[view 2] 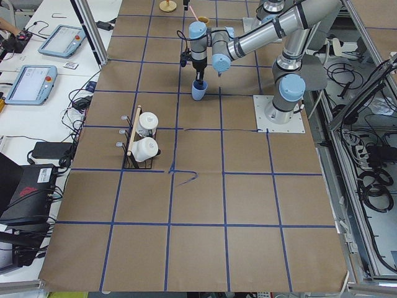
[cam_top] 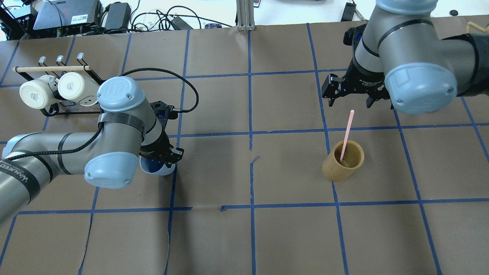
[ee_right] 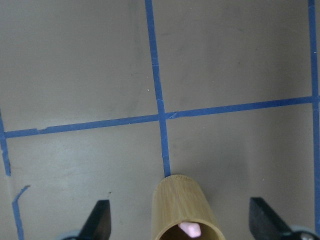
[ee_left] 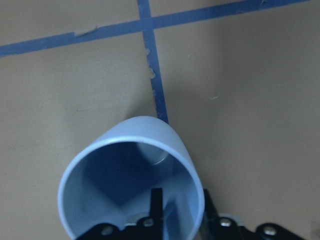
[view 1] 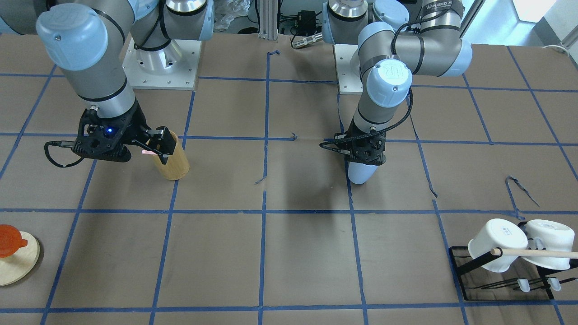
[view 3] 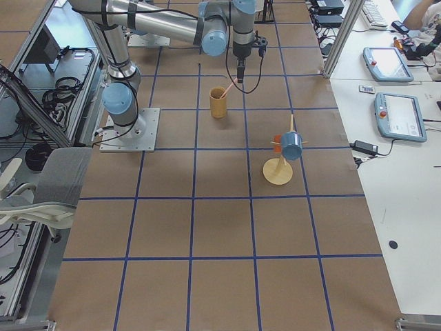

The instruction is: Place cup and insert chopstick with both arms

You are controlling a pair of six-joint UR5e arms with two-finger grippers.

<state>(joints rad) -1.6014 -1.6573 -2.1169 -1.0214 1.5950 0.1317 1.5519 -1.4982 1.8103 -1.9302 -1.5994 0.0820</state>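
The light blue cup [cam_top: 157,168] is held at its rim by my left gripper [cam_top: 164,154], which is shut on it, one finger inside the cup [ee_left: 125,185]. The cup [view 1: 362,172] hangs tilted, low over the table; I cannot tell if it touches. A pink chopstick [cam_top: 347,133] stands leaning in the tan wooden cylinder [cam_top: 343,162]. My right gripper [cam_top: 357,102] is open and empty just above the chopstick's top. In the right wrist view its fingers [ee_right: 100,222] stand wide apart on either side of the cylinder [ee_right: 182,200], with the pink tip [ee_right: 190,229] inside.
A black rack [cam_top: 53,110] with two white mugs [cam_top: 74,87] and a beige rod stands in front of my left arm. A round wooden stand [view 1: 18,266] with an orange piece is at the table edge on my right side. Blue tape lines grid the brown table.
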